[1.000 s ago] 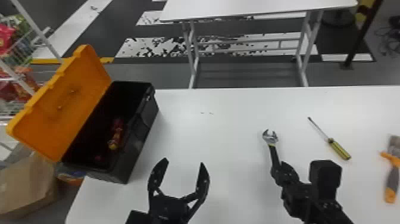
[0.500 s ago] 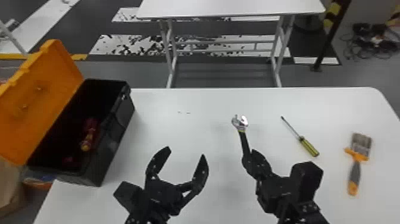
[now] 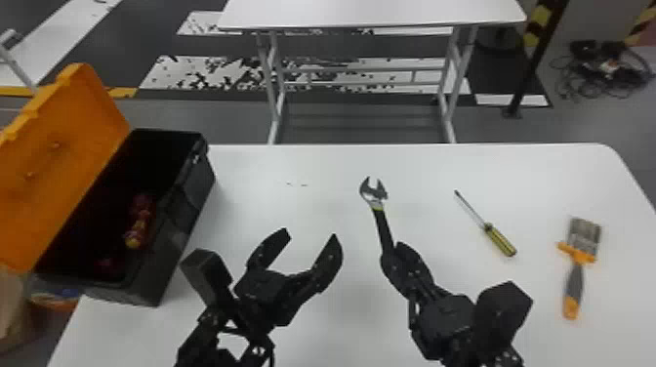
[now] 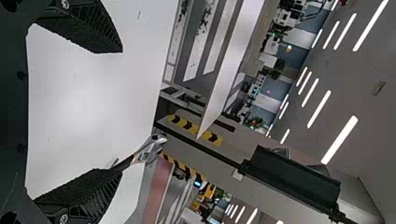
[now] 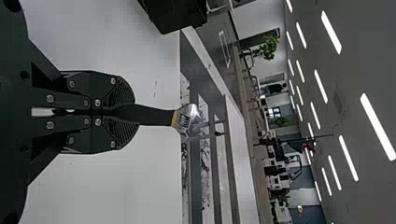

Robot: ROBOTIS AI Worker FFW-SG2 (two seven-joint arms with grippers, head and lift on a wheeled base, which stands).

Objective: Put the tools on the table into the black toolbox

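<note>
across grey floor (image 3: 234,117), see a second white table (image 3: 371,12), with tangled dark cables (image 3: 607,71) on the floor to the right, beyond a dark post (image 3: 529,68). overhead in the wrist views, catch strips of ceiling light (image 5: 331,32). nearer, look down on a white work table (image 3: 263,205).

find the black toolbox (image 3: 183,219) at the left side of this work table, with its orange lid (image 3: 63,156) standing open and leaning left. inside, make out a red-and-yellow object (image 3: 139,229), too dim to name for certain.

hold the left gripper (image 3: 311,236) to the right of the toolbox, released, with its 2 fingers spread wide apart. from the left wrist, see bare tabletop between those fingers.

clasp an adjustable wrench (image 3: 383,219) in the right gripper (image 3: 393,254), with both fingers closed on the black handle and the silver head pointing away. see the same grasp from the right wrist, with the handle running out between the fingertips. cannot tell how high above the table.

to the right of the wrench, find a screwdriver (image 3: 498,239) lying slantwise, with a yellow-and-black handle at its nearer end. farther right, find a paintbrush (image 3: 576,283), with bristles away and an orange-and-grey handle nearer, well apart from the toolbox.
</note>
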